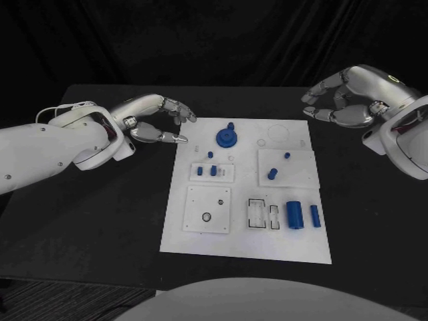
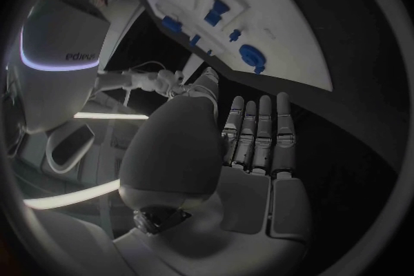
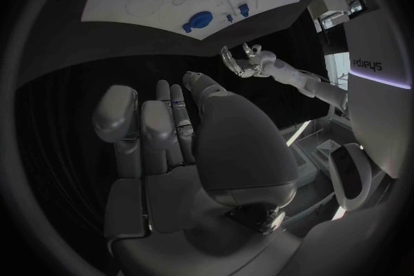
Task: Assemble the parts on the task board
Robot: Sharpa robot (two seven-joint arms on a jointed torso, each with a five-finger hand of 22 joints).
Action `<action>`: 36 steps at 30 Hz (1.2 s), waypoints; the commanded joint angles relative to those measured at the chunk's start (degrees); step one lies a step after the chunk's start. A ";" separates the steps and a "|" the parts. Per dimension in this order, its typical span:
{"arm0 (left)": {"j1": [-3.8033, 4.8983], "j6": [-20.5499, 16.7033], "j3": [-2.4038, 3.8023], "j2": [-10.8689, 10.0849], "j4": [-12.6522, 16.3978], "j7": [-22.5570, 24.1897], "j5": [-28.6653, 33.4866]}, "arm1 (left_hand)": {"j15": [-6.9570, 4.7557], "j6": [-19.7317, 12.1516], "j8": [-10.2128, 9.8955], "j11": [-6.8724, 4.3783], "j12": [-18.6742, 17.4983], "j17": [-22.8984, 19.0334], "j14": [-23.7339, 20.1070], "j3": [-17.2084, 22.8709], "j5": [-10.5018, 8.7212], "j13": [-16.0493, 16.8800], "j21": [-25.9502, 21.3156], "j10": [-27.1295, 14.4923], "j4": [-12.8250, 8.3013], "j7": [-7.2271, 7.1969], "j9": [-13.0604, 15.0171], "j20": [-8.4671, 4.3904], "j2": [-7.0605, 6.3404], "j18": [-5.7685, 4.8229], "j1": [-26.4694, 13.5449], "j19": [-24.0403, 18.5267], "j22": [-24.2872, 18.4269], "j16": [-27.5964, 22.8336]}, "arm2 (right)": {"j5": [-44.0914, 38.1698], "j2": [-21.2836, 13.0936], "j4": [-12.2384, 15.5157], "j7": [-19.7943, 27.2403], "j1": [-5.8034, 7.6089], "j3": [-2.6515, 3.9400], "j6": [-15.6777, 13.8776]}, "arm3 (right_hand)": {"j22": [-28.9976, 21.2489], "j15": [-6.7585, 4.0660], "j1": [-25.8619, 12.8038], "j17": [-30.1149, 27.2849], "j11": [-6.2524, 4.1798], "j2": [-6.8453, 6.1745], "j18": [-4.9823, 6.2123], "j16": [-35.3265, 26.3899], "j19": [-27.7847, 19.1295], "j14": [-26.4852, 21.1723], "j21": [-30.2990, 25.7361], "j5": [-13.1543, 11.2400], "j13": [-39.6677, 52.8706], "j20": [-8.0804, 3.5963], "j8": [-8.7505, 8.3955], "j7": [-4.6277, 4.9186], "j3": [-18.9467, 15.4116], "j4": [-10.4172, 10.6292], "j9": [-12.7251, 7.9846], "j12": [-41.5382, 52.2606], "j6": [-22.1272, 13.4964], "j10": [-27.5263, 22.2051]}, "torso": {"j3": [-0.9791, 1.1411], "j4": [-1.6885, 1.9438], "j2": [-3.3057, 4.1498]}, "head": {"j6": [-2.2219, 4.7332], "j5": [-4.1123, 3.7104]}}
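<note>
A black curtain is hanging behind the black table. Striped grey floor is showing past the table's near left corner.

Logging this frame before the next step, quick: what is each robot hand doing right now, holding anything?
Left robot hand: open, holding nothing, beside the task board.
Right robot hand: open, fingers loosely curled, holding nothing.

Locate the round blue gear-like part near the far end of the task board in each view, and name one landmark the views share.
Head view: round blue part at the board's far edge, close to the left hand.
Left wrist view: it lies beyond the left hand's fingertips.
Right wrist view: it lies near the board's edge.
Shared landmark: the white task board.
</note>
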 commanded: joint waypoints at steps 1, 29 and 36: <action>-0.06 12.22 0.01 0.07 -0.23 8.03 22.94 | -0.59 -2.94 -0.41 -0.29 -1.00 -3.79 -7.17 -4.48 0.28 -1.86 -6.52 -6.11 0.56 -0.39 -0.79 0.32 -1.04 0.28 -1.33 -7.71 -4.30 -9.05 | -16.74 0.85 -0.16 -0.02 0.33 0.01 3.34 | 5.72 -1.42 1.66 0.16 -0.23 -0.34 -0.67 0.05 -0.54 0.08 -0.90 -9.68 -2.50 -0.40 -1.55 -0.55 1.62 -0.49 -1.16 -2.01 -1.35 -2.15 | -0.07 0.05 0.00 | -0.01 -0.35; -3.34 14.66 -0.03 -0.67 4.59 14.08 39.57 | -0.59 -34.89 -3.00 -3.63 -12.91 -33.19 -25.77 -4.93 -0.14 -17.24 -9.94 -29.91 0.38 -3.23 -8.81 -0.32 7.21 1.34 -13.47 -28.68 -66.83 -23.69 | -25.38 3.89 -4.21 3.74 -5.61 0.00 11.81 | 5.71 -0.12 -1.01 -3.63 -0.13 -3.91 -0.59 -3.83 0.13 0.06 -3.84 -17.58 -12.29 0.29 -2.75 -0.03 6.99 5.89 -7.09 -4.04 -0.48 4.45 | -3.26 1.55 -0.42 | -0.01 -4.31; -3.59 14.87 -0.03 -1.13 5.64 13.33 39.59 | -0.12 -34.70 -2.99 -3.26 -12.89 -33.19 -25.77 -6.56 2.98 -17.21 -9.93 -29.79 0.17 -3.53 -8.80 0.49 9.96 1.40 -10.92 -28.68 -66.75 -23.69 | -25.35 4.40 -4.67 3.39 -6.36 0.00 11.83 | 5.79 -0.05 0.13 -3.64 -0.27 -3.44 -0.51 -3.90 0.23 0.06 -4.02 -16.29 -13.54 0.58 -2.66 0.11 7.16 5.76 -7.81 -4.30 -0.21 6.99 | -3.47 1.60 -0.57 | -0.01 -4.37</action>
